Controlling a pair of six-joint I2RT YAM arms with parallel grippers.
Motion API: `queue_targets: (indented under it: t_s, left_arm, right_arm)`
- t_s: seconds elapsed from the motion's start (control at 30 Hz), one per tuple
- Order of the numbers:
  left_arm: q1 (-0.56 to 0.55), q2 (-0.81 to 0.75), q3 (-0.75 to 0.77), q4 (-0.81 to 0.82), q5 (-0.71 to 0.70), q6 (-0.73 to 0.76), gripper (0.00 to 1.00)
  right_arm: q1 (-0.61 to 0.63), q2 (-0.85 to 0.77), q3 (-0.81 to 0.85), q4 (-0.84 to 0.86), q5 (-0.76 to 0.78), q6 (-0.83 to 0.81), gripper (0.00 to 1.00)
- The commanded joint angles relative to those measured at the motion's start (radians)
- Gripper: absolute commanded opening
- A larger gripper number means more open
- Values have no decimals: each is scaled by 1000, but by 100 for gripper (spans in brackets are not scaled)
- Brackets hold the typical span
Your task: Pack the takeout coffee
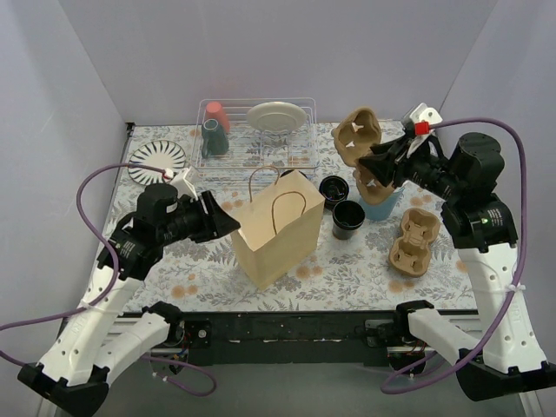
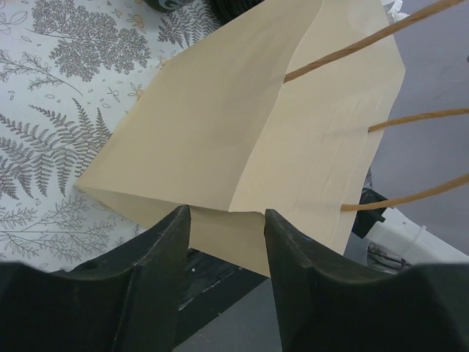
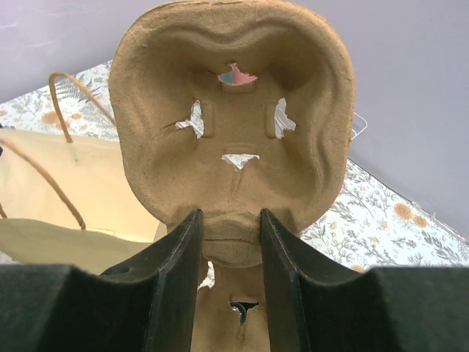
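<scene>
Two small black cups stand right of the brown paper bag: both open. My right gripper is shut on the narrow middle of a brown pulp cup carrier and holds it upright in the air above the cups. In the right wrist view my gripper clamps the carrier, with the bag at lower left. My left gripper is open at the bag's left side. In the left wrist view my gripper frames the bag's upper edge.
A second pulp carrier lies at the right. A light-blue cup stands behind the held carrier. At the back a wire rack holds a teal tumbler, a red tumbler and a plate. A striped plate lies at left.
</scene>
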Motion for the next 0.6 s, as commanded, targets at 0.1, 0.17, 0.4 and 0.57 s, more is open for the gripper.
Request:
queue_targets:
  t_s: [0.1,0.17,0.4,0.57]
  left_arm:
    - [1,80,104,-70,-32,105,31]
    - [1,115,135,-67,-42,160,22]
    - [1,208,210,-63,-73,296,33]
    - [1,224,296,-66,-234,316,50]
  right_arm:
    - [48,-20,-9,6,-7,-102,35]
    - [64,-24,-16,-3,-26,-128,36]
    - [122,-32,-34,1,-37,-200,35]
    - [196,-38,-71,30,-12,-206,34]
